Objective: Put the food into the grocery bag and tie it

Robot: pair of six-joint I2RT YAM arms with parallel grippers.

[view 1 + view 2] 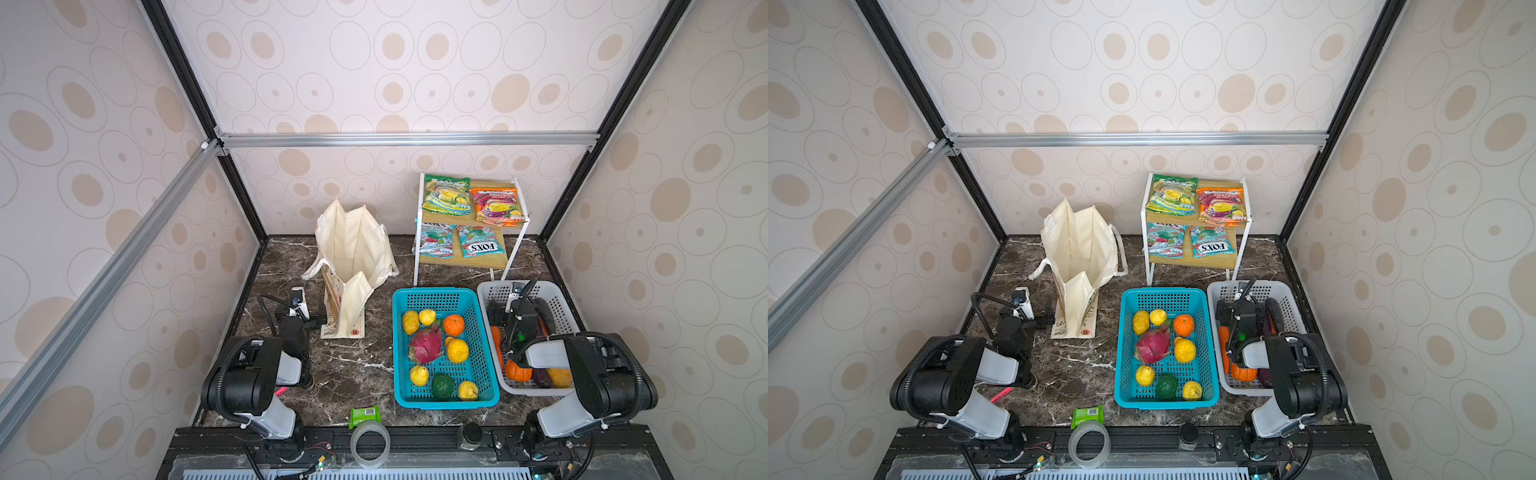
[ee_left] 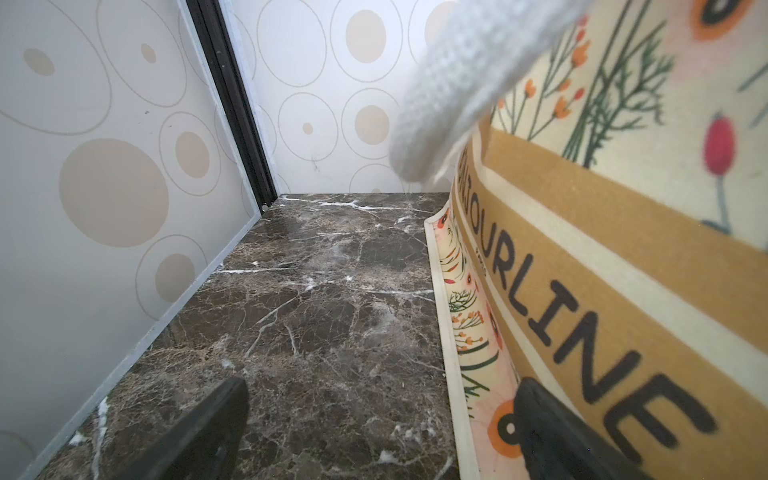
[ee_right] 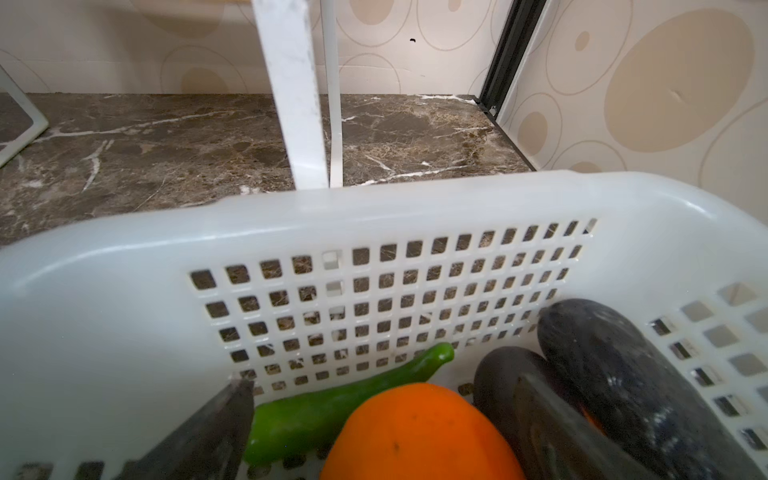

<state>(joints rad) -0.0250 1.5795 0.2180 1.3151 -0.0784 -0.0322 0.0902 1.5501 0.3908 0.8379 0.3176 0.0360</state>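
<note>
Here, left gripper (image 2: 384, 390) beside tote (image 2: 582, 291) edge.

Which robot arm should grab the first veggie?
Probably right. The right gripper, open, hangs in the white basket just above the orange vegetable. The left gripper, open too, sits beside the grocery bag.

Pose check. The left arm (image 1: 253, 374) has its shoulder at the near edge, elbow folded high and forearm reaching forward with the wrist low. The left tool (image 2: 374, 432) sits close above the worktop (image 2: 316, 291), aimed toward the back. Its jaws are spread wide, and nothing lies between its fingers (image 2: 199, 432).

The right arm (image 1: 582, 374) shows the same folded elbow, forearm forward. The right tool (image 3: 374, 436) is pitched downward with its jaws wide apart, and the dark fingers (image 3: 552, 419) grip nothing.

In both top views each arm is on its own side, and neither crosses the middle.
</note>
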